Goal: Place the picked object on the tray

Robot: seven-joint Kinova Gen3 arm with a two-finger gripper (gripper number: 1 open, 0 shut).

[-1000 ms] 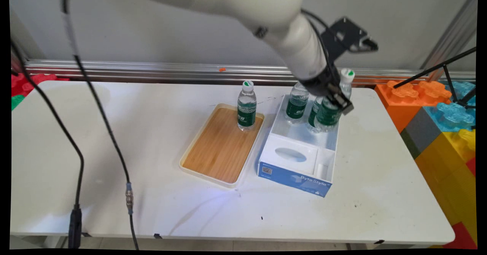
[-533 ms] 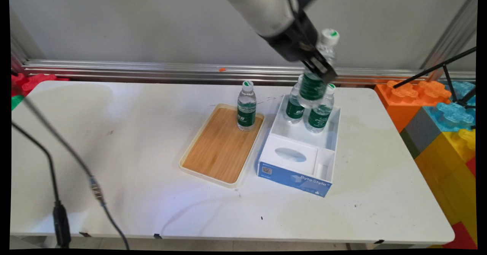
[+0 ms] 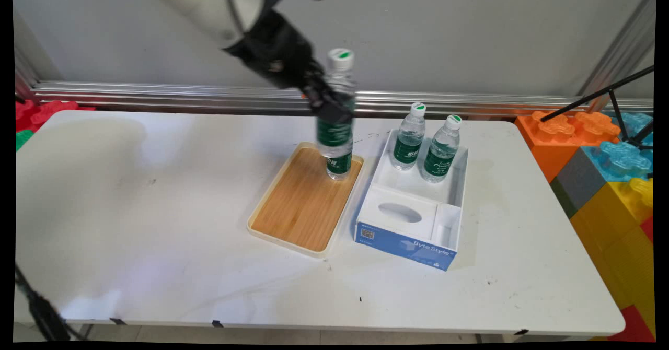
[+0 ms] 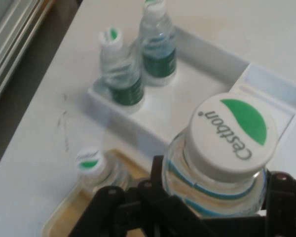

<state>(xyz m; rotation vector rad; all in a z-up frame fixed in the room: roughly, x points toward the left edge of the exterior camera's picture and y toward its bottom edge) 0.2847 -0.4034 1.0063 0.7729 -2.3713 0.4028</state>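
From the main view you've got four water bottles total — one up in the air (image 3: pixel 336 107) with the gripper (image 3: pixel 330 104) clamped round its body, one standing on the wooden tray (image 3: pixel 306 199) and mostly hidden behind the lifted one, and two (image 3: pixel 409 136) (image 3: pixel 442 148) in the white box (image 3: pixel 413 219). The hand view shows the held bottle's cap (image 4: pixel 231 132) up close — the tray bottle (image 4: pixel 91 165) is blurry, and the bottom edge cuts off the tray.
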